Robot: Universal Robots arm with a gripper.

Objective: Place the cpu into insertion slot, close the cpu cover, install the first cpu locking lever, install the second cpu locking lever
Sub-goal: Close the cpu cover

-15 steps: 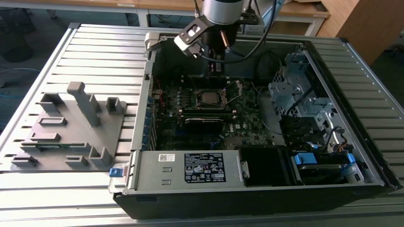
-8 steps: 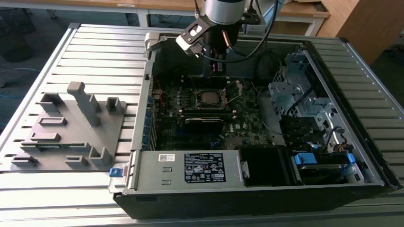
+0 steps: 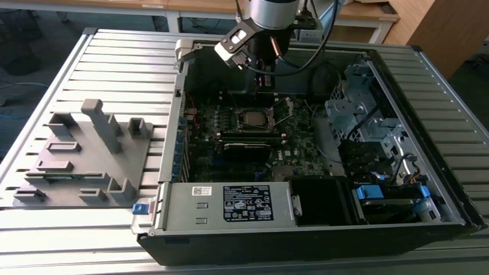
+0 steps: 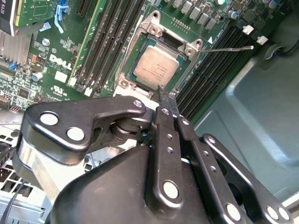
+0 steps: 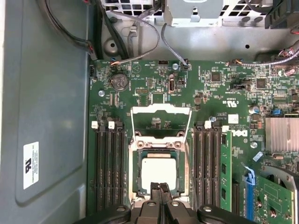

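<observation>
The cpu (image 5: 159, 171) lies flat in the insertion slot (image 5: 138, 173), its pale metal face up; both wrist views show it, and the cpu (image 4: 156, 69) sits square in the socket. The cpu cover (image 5: 161, 110), a silvery frame with a square cut-out, is swung open on the socket's far side. A thin wire locking lever (image 4: 229, 48) stands free beside the socket. My gripper (image 5: 160, 187) hovers just above the socket's near edge, shut with nothing in it. In the exterior view the gripper (image 3: 266, 80) hangs over the open case, above the insertion slot (image 3: 252, 118).
Long black memory strips (image 5: 108, 163) flank the socket on both sides. Cables (image 5: 140, 28) and a metal drive cage (image 3: 359, 109) stand inside the case. A grey fixture block (image 3: 84, 154) rests on the slatted table at the exterior view's left.
</observation>
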